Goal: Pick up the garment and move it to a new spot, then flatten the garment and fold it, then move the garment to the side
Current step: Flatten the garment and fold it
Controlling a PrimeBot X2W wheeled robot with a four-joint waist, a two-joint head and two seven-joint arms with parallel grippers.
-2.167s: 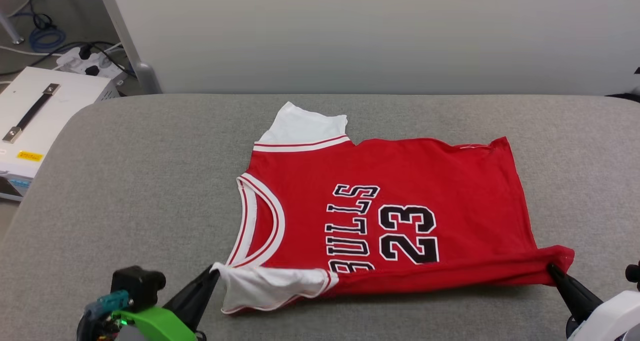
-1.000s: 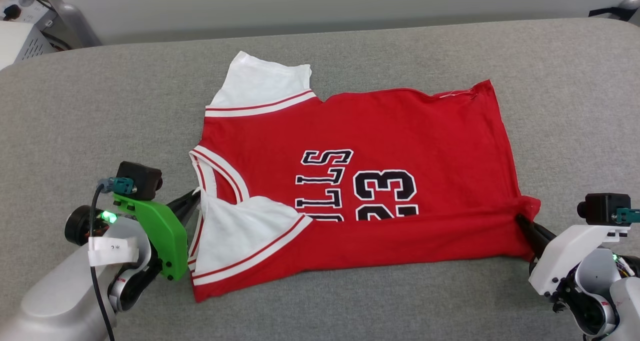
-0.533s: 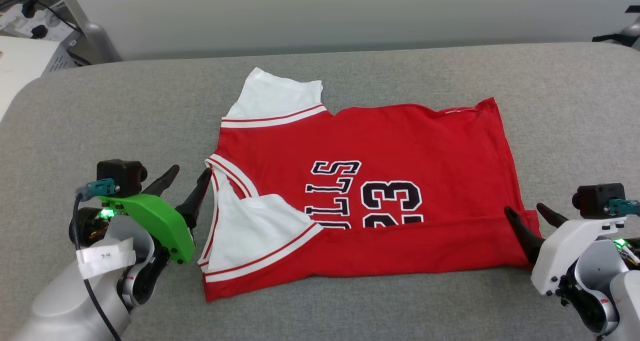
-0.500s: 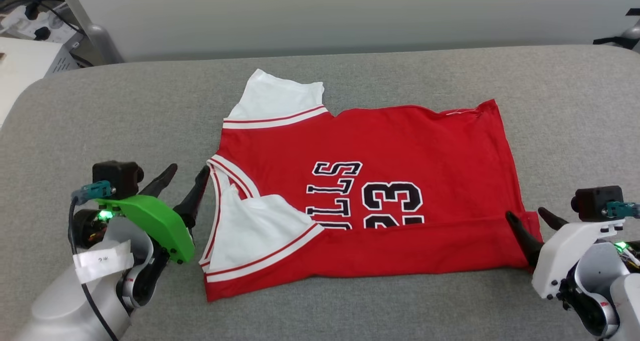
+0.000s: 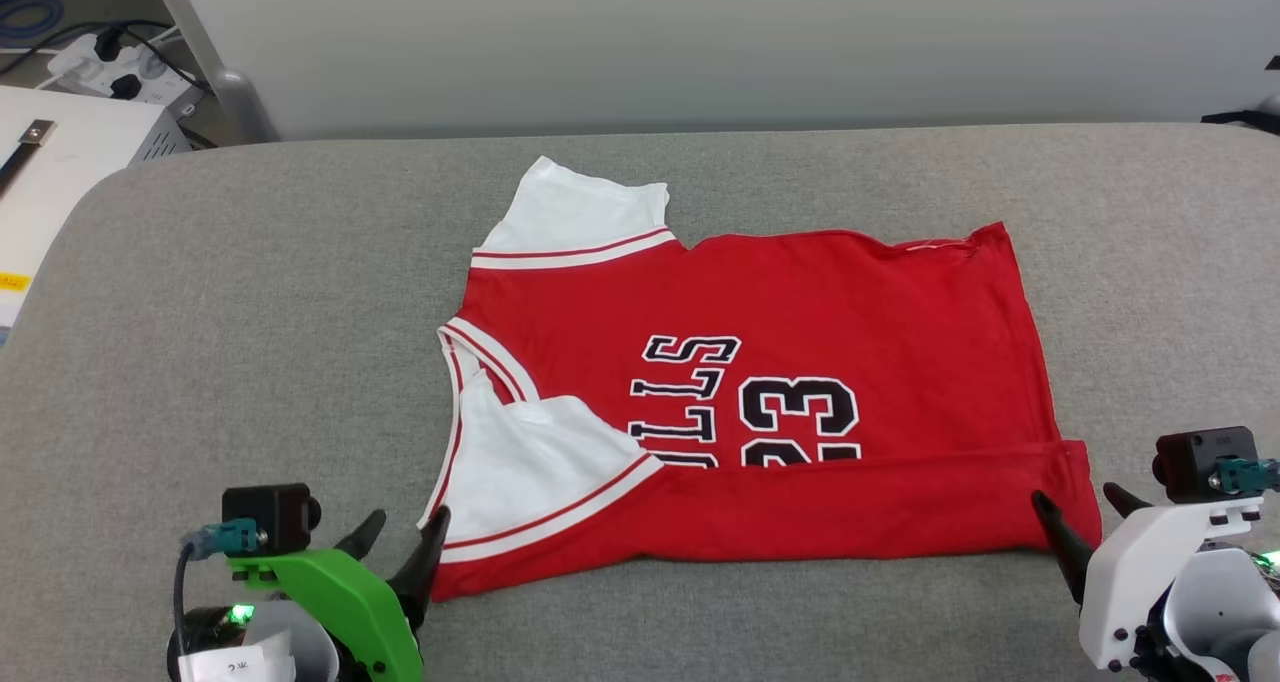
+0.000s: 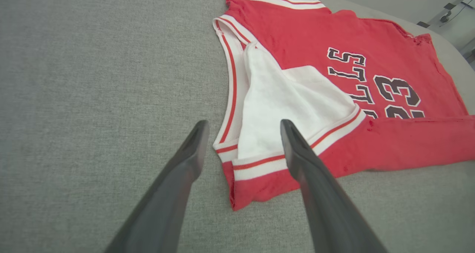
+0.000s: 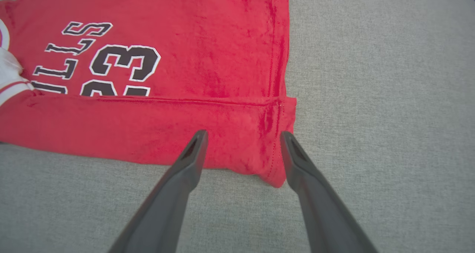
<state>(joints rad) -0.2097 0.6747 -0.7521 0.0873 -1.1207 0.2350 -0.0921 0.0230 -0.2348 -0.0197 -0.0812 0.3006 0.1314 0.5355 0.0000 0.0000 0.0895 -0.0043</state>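
The garment (image 5: 800,312), a red jersey with "23" and black lettering, lies flat across the middle of the grey padded table (image 5: 250,312). Its near edge is folded up over the front, so a plain red band (image 5: 850,507) and a white sleeve (image 5: 520,462) cover part of the lettering. My left gripper (image 5: 405,527) stands open just off the collar-end near corner (image 6: 259,186), with one fingertip over the striped trim. My right gripper (image 5: 1078,502) stands open at the hem-end near corner (image 7: 274,167). Neither holds any cloth.
A white box with a black handle (image 5: 60,162) sits off the table's left end, with a power strip and cables (image 5: 110,67) behind it. A grey post (image 5: 230,92) and a pale wall panel (image 5: 700,42) stand behind the table's far edge.
Both grippers have opened and let go of the garment's folded near edge, then drawn back toward me. The head camera has shifted, so the whole picture sits higher.
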